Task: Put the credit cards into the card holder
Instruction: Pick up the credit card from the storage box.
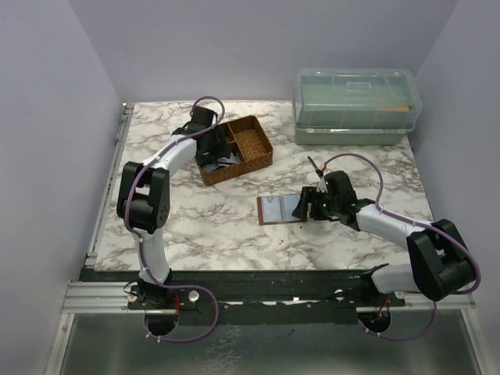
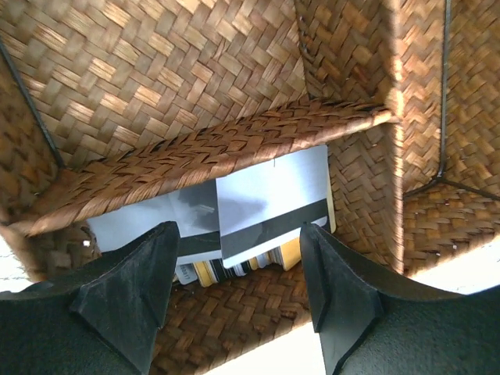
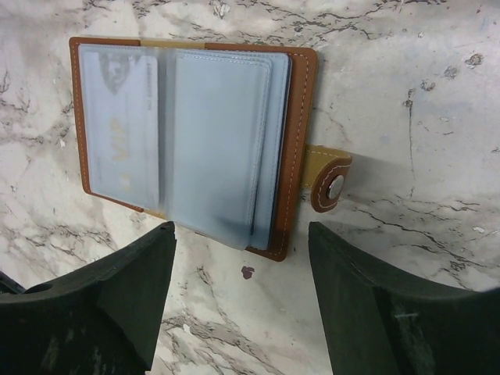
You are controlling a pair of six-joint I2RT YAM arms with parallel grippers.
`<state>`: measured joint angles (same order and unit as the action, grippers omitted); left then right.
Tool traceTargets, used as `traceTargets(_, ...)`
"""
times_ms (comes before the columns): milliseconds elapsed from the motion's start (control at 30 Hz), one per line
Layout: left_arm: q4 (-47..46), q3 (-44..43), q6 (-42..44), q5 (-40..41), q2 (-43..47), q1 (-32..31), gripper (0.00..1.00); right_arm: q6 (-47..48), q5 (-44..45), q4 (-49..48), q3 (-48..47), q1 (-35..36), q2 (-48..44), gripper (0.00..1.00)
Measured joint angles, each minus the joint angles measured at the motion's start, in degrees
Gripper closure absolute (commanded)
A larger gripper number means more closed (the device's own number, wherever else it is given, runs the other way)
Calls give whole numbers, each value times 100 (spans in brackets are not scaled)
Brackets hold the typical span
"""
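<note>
Top view: a woven brown divided basket tray (image 1: 248,144) sat at the back of the white marbled bench (image 1: 195,226). The left arm (image 1: 168,160) reached into it, hiding its contents. The small brown leather card holder (image 1: 275,209) lay open mid-bench, likely to bare its pockets, with the right arm (image 1: 375,219) beside it.

Left wrist view: the left jaws stood wide and empty over one compartment. The pale blue-grey credit cards (image 2: 269,195) leaned there against the woven divider (image 2: 234,144) — probably the pick-up spot. Yellow and striped edges beneath were half hidden, so the count was unclear.

Right wrist view: the right jaws spread wide, holding nothing, just short of the holder. Its clear sleeves (image 3: 219,141) blurred a pale card (image 3: 117,125) inside — the print was unreadable.
</note>
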<state>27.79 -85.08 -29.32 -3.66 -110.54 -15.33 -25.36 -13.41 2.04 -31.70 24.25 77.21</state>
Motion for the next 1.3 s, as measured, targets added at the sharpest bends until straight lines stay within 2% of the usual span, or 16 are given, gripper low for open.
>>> traceTargets(167, -125, 46, -42, -275, -293, 28, 47, 0, -24, -31, 31, 0, -26, 28)
traceTargets(333, -372, 120, -186, -629, -321, 63, 74, 2, -59, -44, 52, 0, -61, 29)
traceTargets(533, -597, 122, -372, -896, -326, 144, 93, 2, -90, -57, 61, 0, -79, 30)
traceTargets(967, -789, 337, -404, -1023, 227, 140, 100, 4, -114, -70, 61, 0, -37, 30)
traceTargets(1300, -776, 361, -387, -1340, 931, 177, 100, 9, -168, -144, 28, 0, 101, 30)
